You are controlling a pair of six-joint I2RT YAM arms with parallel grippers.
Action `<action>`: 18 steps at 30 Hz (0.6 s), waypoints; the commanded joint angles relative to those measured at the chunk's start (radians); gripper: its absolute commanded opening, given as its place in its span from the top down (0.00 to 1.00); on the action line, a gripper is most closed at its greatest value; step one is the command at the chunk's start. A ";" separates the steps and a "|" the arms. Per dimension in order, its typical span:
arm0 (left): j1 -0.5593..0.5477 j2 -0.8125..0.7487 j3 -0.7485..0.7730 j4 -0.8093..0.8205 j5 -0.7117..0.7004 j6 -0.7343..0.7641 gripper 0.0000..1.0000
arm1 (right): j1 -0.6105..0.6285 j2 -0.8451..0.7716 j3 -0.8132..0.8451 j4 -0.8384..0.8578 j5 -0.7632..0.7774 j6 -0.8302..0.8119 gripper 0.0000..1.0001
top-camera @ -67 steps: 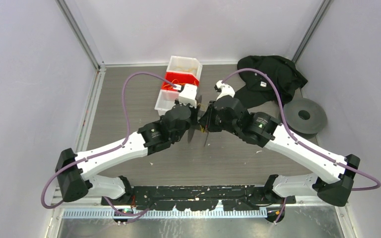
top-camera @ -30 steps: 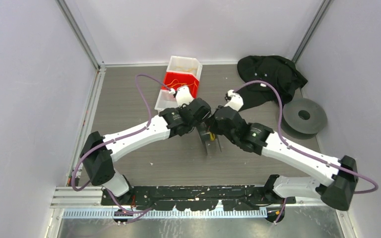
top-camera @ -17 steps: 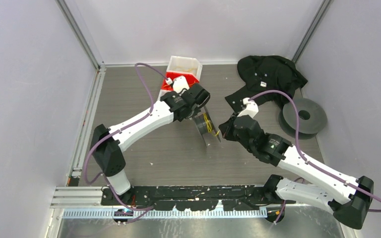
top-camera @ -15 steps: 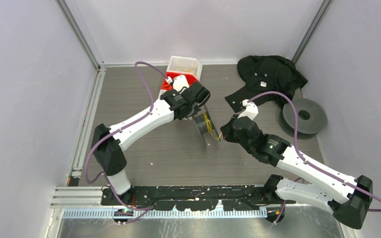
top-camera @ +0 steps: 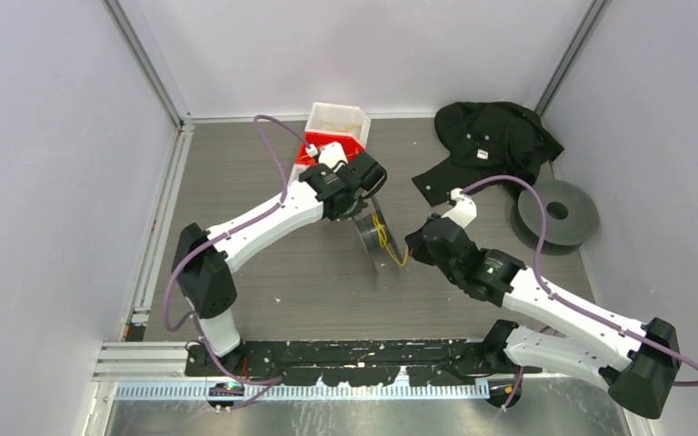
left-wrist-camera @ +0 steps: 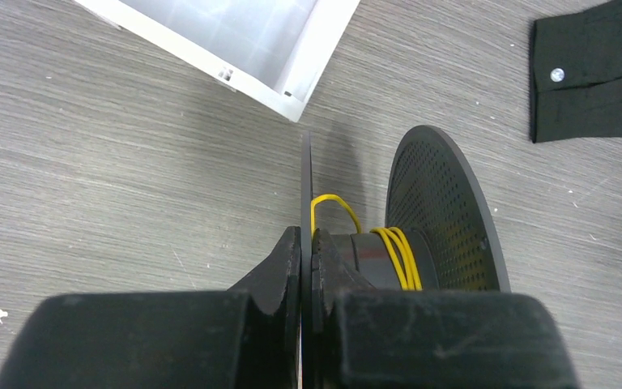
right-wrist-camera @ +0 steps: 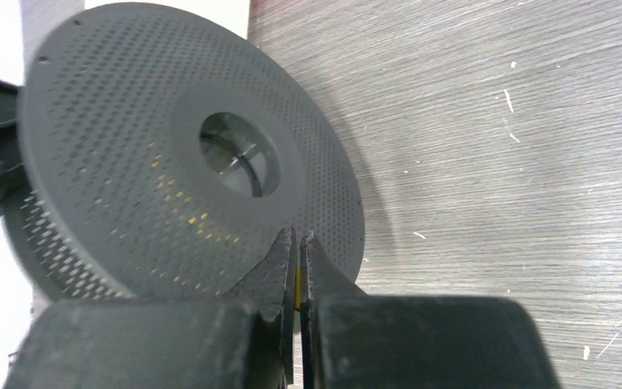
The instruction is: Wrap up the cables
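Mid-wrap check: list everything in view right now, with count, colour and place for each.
cable: one, yellow, wound on the upright spool's hub, a strand running to the right end effector
upright spool: one, dark grey, perforated flanges, on edge mid-table
flat spool: one, dark grey, lying at the table's right edge
bin: one, white with a red section, far side, behind the left arm
garment: one, black, far right corner
table: one, grey wood-grain
left end effector: one, black, shut on the upright spool's flange
right end effector: one, black, shut on the cable
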 commanded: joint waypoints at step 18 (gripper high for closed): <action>-0.192 0.154 0.260 -0.001 -0.347 0.477 1.00 | -0.006 -0.046 0.084 0.190 -0.015 0.010 0.99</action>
